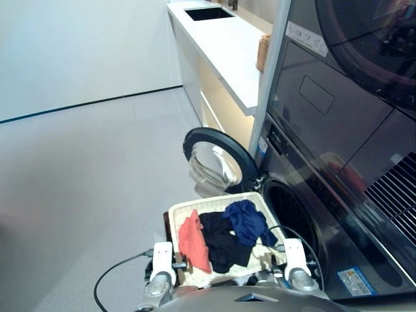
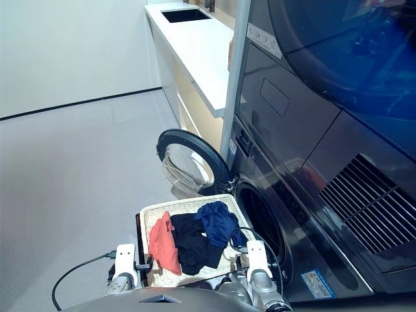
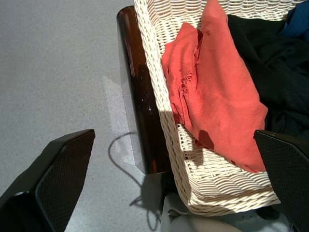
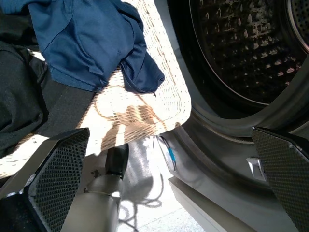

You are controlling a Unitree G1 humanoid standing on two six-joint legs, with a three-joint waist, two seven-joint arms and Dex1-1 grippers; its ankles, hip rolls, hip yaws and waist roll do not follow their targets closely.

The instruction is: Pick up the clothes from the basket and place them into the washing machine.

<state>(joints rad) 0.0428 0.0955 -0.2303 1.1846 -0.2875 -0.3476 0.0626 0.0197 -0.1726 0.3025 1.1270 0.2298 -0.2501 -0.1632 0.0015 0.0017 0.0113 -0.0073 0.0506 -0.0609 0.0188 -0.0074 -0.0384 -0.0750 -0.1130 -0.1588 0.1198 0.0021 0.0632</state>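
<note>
Still at the very start by the look of it: washing machine (image 1: 305, 221) with door (image 1: 218, 159) swung wide, drum bare, nothing picked up yet. Basket (image 1: 185, 211) parked right in front of the opening, all three clothes inside: coral one (image 3: 217, 92) along the left edge, black (image 1: 224, 244) in the middle, navy (image 4: 91, 43) at the right edge nearest the drum. Left gripper (image 3: 176, 183) spread apart over the coral piece, right gripper (image 4: 169, 186) spread too, both empty. Next up, probably: reach down, pinch one garment.

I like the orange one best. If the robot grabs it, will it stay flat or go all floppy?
Probably floppy: the coral-orange garment lies creased inside the basket, along its left wall. It looks thin, so likely light. It overlaps the black garment, which might tug along.
</note>
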